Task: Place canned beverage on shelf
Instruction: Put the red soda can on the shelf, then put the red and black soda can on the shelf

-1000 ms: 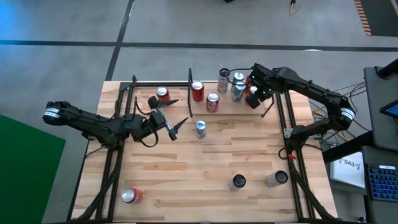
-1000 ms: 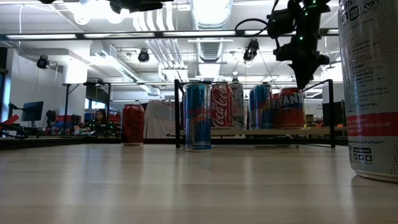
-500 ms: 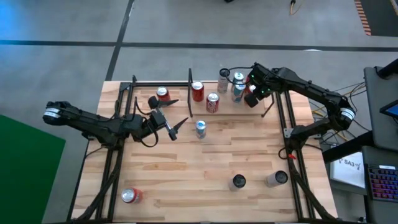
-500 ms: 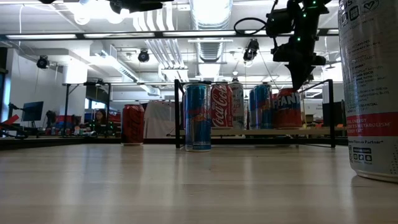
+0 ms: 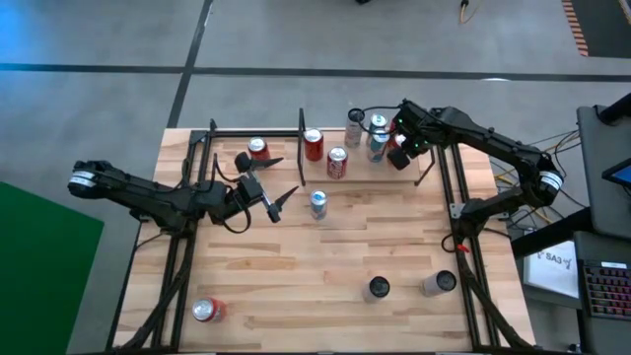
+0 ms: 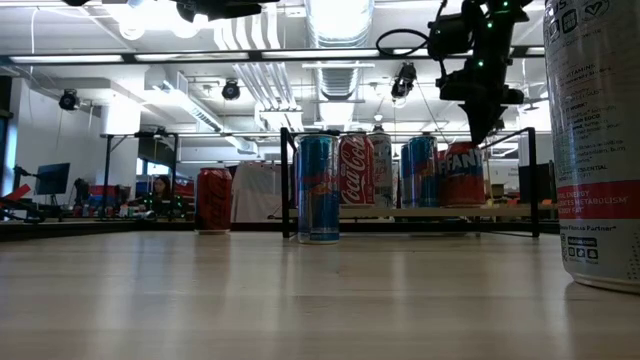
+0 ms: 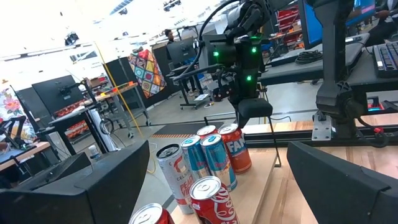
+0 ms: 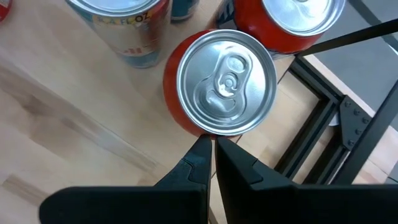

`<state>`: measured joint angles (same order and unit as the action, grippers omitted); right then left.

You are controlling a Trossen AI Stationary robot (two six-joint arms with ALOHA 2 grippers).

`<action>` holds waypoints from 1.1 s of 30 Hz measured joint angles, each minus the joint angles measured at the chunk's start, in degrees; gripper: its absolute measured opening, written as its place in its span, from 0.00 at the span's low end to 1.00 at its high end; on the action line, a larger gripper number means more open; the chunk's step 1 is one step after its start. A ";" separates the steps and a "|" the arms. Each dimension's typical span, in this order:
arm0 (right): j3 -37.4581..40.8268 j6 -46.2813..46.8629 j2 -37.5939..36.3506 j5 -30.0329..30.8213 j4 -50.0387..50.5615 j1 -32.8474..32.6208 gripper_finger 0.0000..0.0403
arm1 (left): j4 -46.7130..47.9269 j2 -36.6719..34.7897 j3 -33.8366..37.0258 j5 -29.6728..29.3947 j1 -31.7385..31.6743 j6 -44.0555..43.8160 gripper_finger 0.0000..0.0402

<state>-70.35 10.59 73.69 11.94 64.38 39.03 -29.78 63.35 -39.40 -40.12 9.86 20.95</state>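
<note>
At the frame's upper right, the right gripper (image 8: 211,144) hangs with jaws together over an orange can (image 8: 225,82); the left gripper (image 5: 279,183), centre-left, has jaws apart.

Bright, even light falls from the ceiling lamps (image 6: 335,20), which blow out to white glare in the low view. The table (image 5: 325,256) is evenly lit, with only soft, short shadows under the cans. Just beyond the right gripper's (image 8: 211,146) closed fingertips, an orange can's (image 8: 225,83) silver lid shows a soft sheen. The near can (image 6: 595,140) looms slightly blurred at the low view's edge. Past the left gripper's fingers (image 7: 348,180) the room's background washes out pale.
</note>
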 joint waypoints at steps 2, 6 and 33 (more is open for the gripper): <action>0.00 -0.01 0.00 0.09 0.00 0.00 0.03 | 0.00 0.00 0.00 -0.01 0.01 0.00 0.91; 0.00 -0.49 0.00 0.13 -0.04 0.00 0.03 | 0.00 0.00 0.00 0.00 -0.01 0.02 0.91; -3.74 8.31 -10.56 0.38 -1.41 -15.25 0.03 | -0.20 0.00 0.00 0.75 0.23 -0.80 0.91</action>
<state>-74.08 18.90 63.14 12.32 62.97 23.78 -29.98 63.35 -39.40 -39.37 10.09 20.15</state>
